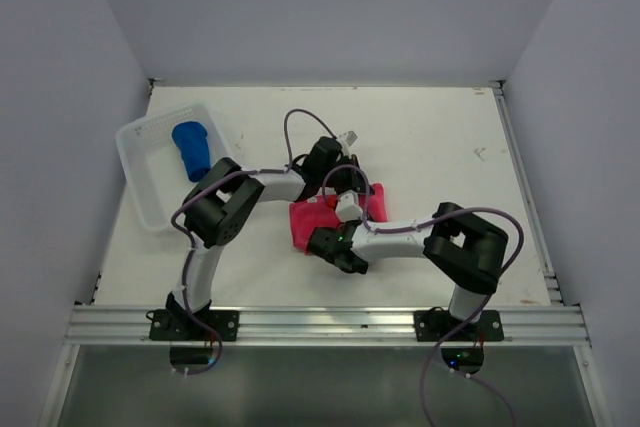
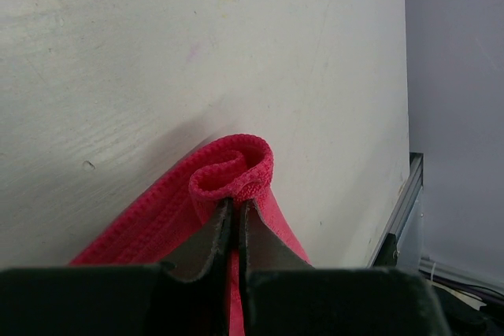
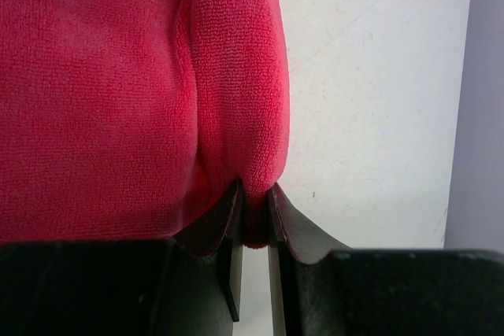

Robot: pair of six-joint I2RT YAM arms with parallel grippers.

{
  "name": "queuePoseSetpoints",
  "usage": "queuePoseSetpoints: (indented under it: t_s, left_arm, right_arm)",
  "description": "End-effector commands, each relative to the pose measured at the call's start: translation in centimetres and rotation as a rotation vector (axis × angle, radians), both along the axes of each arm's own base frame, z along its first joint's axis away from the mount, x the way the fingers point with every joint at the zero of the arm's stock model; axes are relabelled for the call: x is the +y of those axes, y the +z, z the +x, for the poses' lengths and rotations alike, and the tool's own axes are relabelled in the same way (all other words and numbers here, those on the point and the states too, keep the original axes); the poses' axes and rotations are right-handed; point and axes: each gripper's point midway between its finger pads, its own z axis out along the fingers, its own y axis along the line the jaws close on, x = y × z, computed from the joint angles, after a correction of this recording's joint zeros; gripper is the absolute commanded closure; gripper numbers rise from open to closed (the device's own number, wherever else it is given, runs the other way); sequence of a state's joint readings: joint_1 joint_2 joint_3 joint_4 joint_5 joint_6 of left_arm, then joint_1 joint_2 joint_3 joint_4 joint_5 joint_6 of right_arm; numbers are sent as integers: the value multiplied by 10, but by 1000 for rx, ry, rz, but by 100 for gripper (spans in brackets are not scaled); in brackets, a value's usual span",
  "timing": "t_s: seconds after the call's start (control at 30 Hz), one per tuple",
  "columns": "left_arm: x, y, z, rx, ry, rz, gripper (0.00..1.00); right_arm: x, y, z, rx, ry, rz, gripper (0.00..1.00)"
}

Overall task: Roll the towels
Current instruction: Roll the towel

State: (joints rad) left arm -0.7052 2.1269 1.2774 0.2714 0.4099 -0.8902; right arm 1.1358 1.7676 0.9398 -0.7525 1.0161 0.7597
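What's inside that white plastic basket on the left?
A blue towel, apparently rolled, lies in the white basket. Nothing else shows, but the floor under it and the corner under the left arm are hidden.

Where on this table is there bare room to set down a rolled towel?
Free: the far right of the table, between the pink towel and the side rail; also the strip along the back wall. Crowded: the centre, where the left tool and right tool both pinch that towel, and the far-left basket holding the blue towel.
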Motion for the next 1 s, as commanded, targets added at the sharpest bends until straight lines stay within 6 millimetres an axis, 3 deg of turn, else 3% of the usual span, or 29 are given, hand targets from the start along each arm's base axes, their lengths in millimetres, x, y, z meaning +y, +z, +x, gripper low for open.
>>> queuePoseSetpoints:
  t_s: [0.0,0.33,0.67,0.9,0.97]
  left_arm:
    - [12,29,29,-143,44,-23,100]
    - [23,5,23,-151,25,50,100]
    - [32,-2,23,-185,16,110,100]
    - [37,-11,18,-186,15,124,100]
    - [39,-13,18,-186,15,131,100]
  right_arm:
    - [1,0,-3,3,-3,-39,100]
    - [13,-13,-2,61,33,-112,100]
    - [22,-23,-2,106,55,-171,100]
    - [29,-19,-2,113,57,-126,100]
    - [32,-16,-2,104,55,-99,96]
